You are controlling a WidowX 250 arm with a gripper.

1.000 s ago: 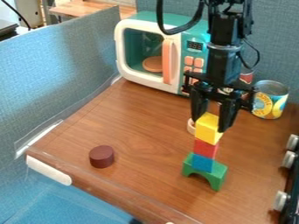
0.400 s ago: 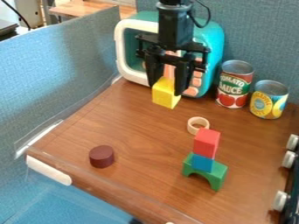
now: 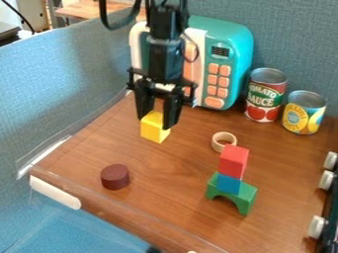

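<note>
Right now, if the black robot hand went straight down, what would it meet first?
Most likely the brown wood-look tabletop, through the yellow cube-shaped block the hand holds; any gap beneath is hard to judge.

The toy microwave [image 3: 237, 54] is partly covered by the arm [image 3: 165, 57], itself cropped above. The yellow block [image 3: 154, 130] is partly hidden by the gripper [image 3: 156, 122], the wooden ring [image 3: 216, 143], seemingly, by the red block [image 3: 233, 161].

1. Behind the tool [image 3: 157, 123], the toy microwave [image 3: 232, 47] closes the way.
2. To its left, the blue partition [image 3: 72, 84] is a high barrier.
3. At its right and nearer the camera, the wooden ring [image 3: 215, 143] and the block tower [image 3: 233, 163] are obstacles.
4. Before it, the surface [image 3: 168, 180] offers free passage between tower and dark cylinder [image 3: 115, 177].
</note>
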